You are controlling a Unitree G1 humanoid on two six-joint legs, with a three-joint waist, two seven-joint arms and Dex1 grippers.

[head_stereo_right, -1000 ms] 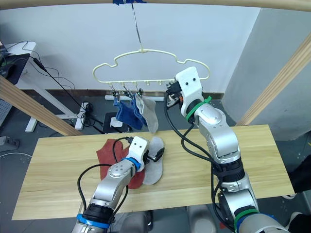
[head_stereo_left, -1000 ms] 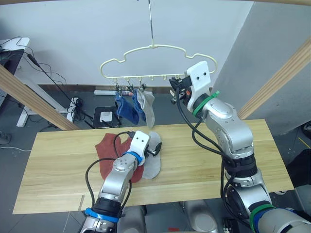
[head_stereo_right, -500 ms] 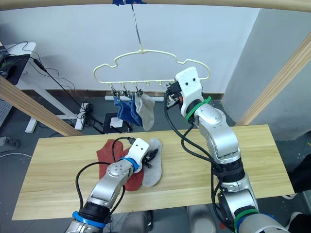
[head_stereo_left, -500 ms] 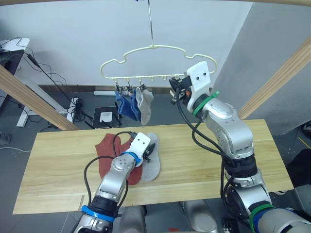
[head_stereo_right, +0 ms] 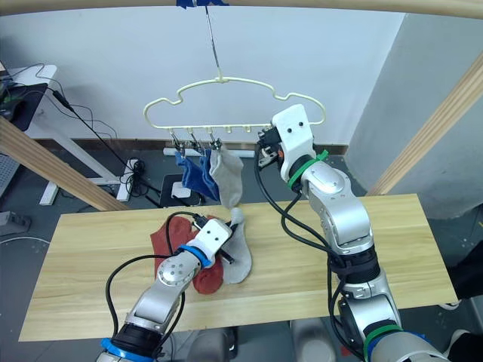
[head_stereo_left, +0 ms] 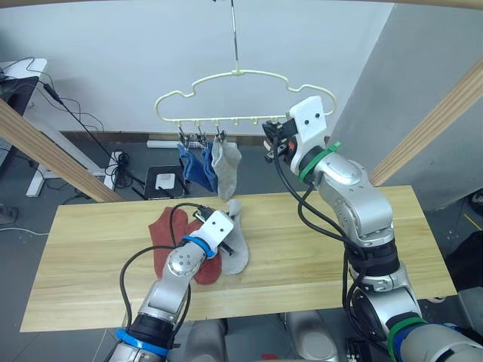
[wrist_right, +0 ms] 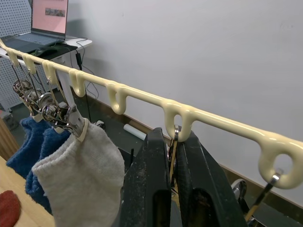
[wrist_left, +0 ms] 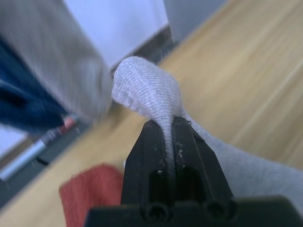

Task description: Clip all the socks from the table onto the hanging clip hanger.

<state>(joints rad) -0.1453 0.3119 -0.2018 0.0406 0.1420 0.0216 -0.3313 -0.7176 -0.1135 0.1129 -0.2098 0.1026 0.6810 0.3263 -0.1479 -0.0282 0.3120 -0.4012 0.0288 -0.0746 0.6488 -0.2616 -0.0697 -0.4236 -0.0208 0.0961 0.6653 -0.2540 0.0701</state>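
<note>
The left gripper [wrist_left: 169, 124] pinches the cuff of a light grey sock [head_stereo_left: 235, 245], raising that end off the table [head_stereo_left: 317, 249] while the rest lies beside the rust-red socks [head_stereo_left: 162, 237]. The right gripper [wrist_right: 172, 137] is clamped on a metal clip [wrist_right: 174, 142] of the clip hanger [head_stereo_left: 241, 73], near the hung grey sock [head_stereo_left: 225, 166] and blue socks [head_stereo_left: 196, 166].

The left tool [wrist_left: 170, 124] pinches a grey sock [wrist_left: 147, 92] above the table [wrist_left: 246, 61].
</note>
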